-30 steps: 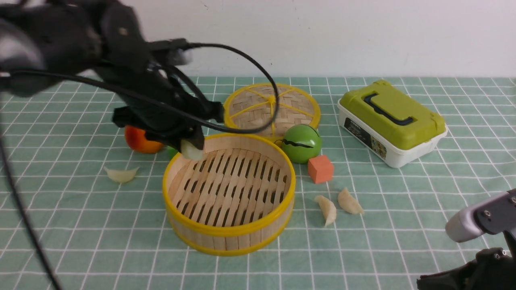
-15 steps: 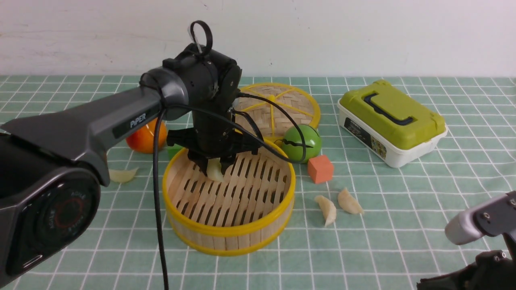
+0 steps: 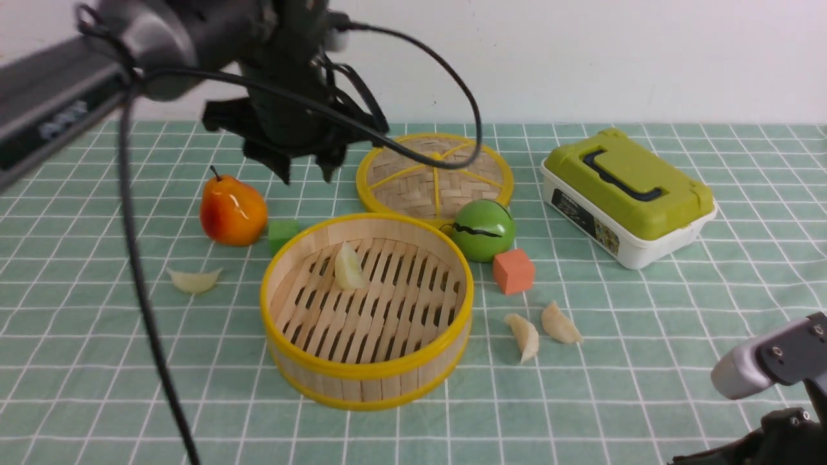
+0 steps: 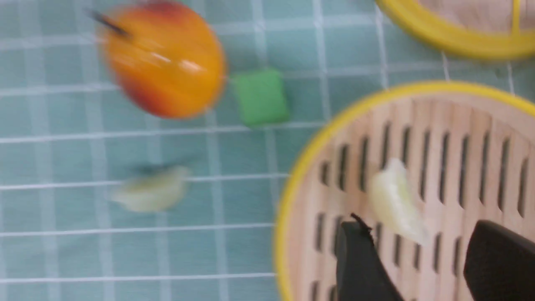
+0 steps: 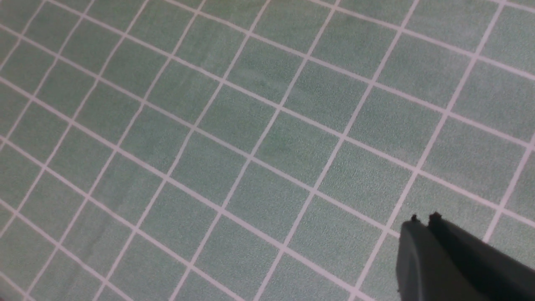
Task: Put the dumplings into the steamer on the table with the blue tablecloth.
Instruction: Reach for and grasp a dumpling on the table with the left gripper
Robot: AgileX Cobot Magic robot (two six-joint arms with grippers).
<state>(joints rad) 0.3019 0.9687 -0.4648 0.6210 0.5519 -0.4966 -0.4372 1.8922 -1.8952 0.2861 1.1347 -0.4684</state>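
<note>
The bamboo steamer [image 3: 367, 382] with yellow rims stands mid-table on the teal grid tablecloth [image 3: 581, 400]. One dumpling [image 3: 347, 267] lies inside it on the slats, also in the left wrist view [image 4: 395, 207]. Another dumpling [image 3: 194, 280] lies left of the steamer, also in the left wrist view [image 4: 152, 193]. Two dumplings [image 3: 524, 336] [image 3: 560, 324] lie to its right. My left gripper [image 3: 303, 173] is open and empty, raised above the steamer's far side [image 4: 418, 234]. My right gripper [image 5: 423, 220] is shut and empty, low over bare cloth at the near right.
An orange-red pear [image 3: 232, 212] and green cube [image 3: 282, 234] sit left of the steamer. Behind it lies the flat woven lid [image 3: 435, 174]. A green ball [image 3: 483, 230], orange cube [image 3: 513, 271] and green-lidded box [image 3: 627, 194] stand to the right.
My left gripper let the dumpling go inside the steamer, opened, and rose up and back. The dumpling now lies on the slats. The right arm has barely moved.
</note>
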